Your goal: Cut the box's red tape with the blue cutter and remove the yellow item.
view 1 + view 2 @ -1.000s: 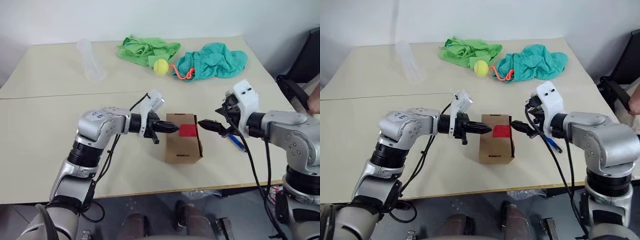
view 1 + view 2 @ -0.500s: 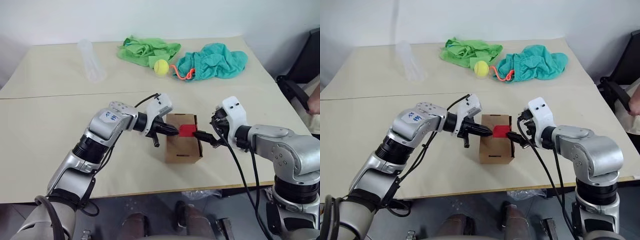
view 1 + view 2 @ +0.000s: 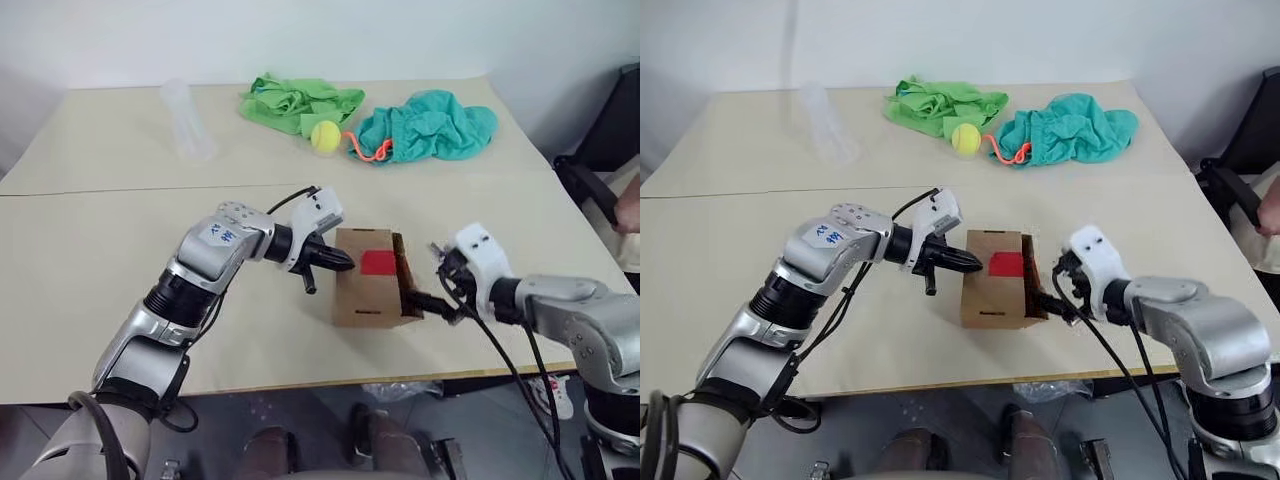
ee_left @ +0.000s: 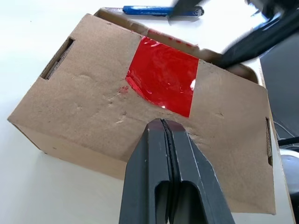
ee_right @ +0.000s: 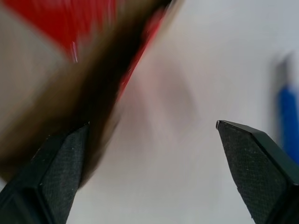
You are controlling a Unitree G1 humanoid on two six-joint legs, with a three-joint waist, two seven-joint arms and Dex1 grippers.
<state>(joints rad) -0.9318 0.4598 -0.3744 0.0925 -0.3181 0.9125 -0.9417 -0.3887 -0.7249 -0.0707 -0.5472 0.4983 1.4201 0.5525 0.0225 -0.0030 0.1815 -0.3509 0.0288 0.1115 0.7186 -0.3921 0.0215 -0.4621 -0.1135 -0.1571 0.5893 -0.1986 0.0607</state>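
Note:
The brown box (image 3: pixel 366 298) stands near the table's front edge, with the red tape (image 3: pixel 377 263) on its top. In the left wrist view the tape (image 4: pixel 163 77) is a glossy square just beyond my fingers. My left gripper (image 3: pixel 342 262) is shut with nothing in it, its tip at the box's upper left edge. My right gripper (image 3: pixel 434 301) hangs open and low by the box's right side, one finger close to the cardboard. The blue cutter (image 4: pixel 161 10) lies on the table just past the box, on my right gripper's side. The yellow item is in plain view.
At the table's far side lie a green cloth (image 3: pixel 298 100), a teal cloth (image 3: pixel 425 125), a tennis ball (image 3: pixel 324 136) with an orange cord (image 3: pixel 368 150), and a clear plastic cup (image 3: pixel 185 120). A person's hand (image 3: pixel 628 210) shows at the right edge.
My right gripper has sunk from the level of the tape to low beside the box's right side, still open. The left gripper has kept its place at the box, rolling slightly.

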